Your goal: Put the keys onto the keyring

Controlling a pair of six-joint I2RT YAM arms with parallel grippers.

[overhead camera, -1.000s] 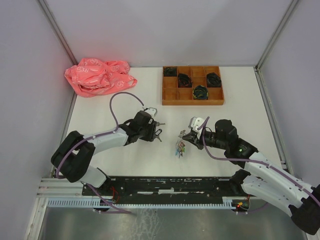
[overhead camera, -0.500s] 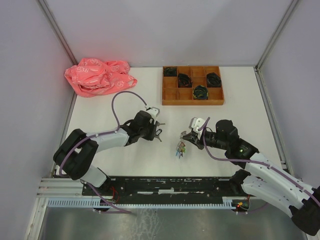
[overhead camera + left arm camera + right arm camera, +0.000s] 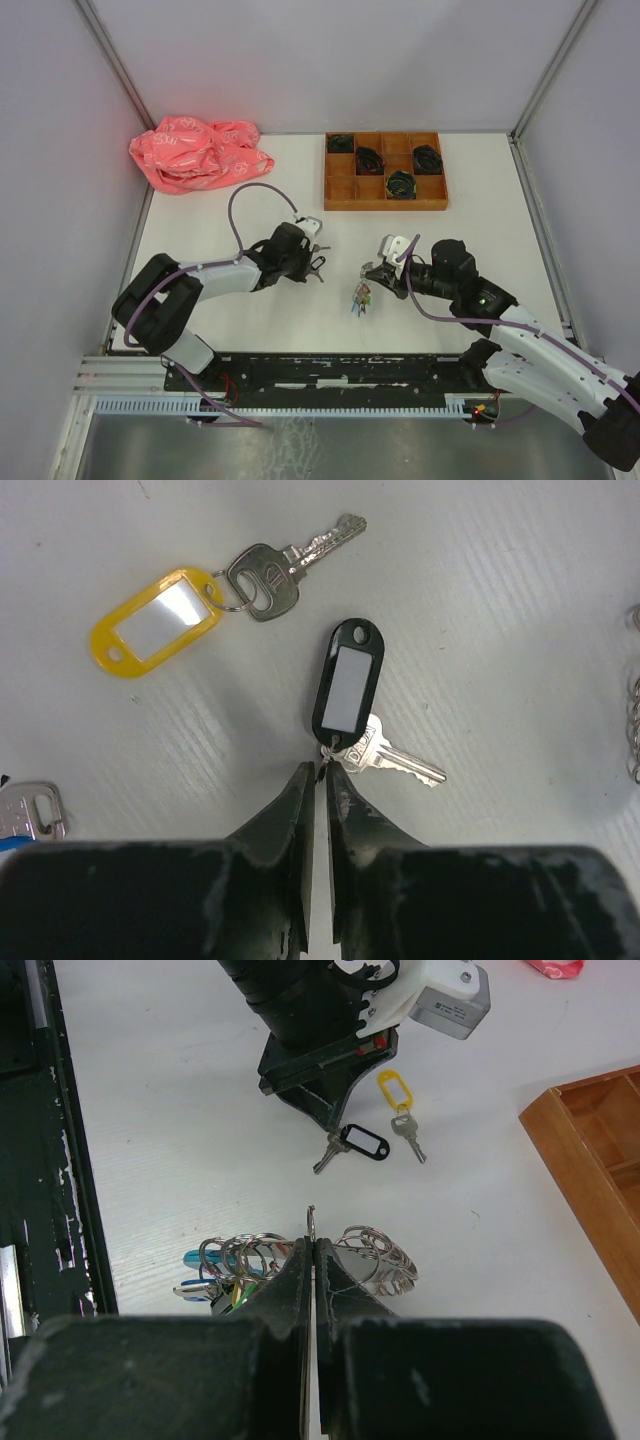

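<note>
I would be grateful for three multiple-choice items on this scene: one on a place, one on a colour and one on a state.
1. Where on the table does the pink bag lie? A. far left corner B. near right corner C. centre
2. What colour is the tag of the key nearest the left gripper? A. yellow B. green C. black
3. How is the right gripper? A. wide open B. shut on the keyring C. shut on nothing
Key: 1 A, it lies by the far left wall; 2 C, a black tag lies just beyond that gripper; 3 B, the closed jaws pinch the ring's wire.
</note>
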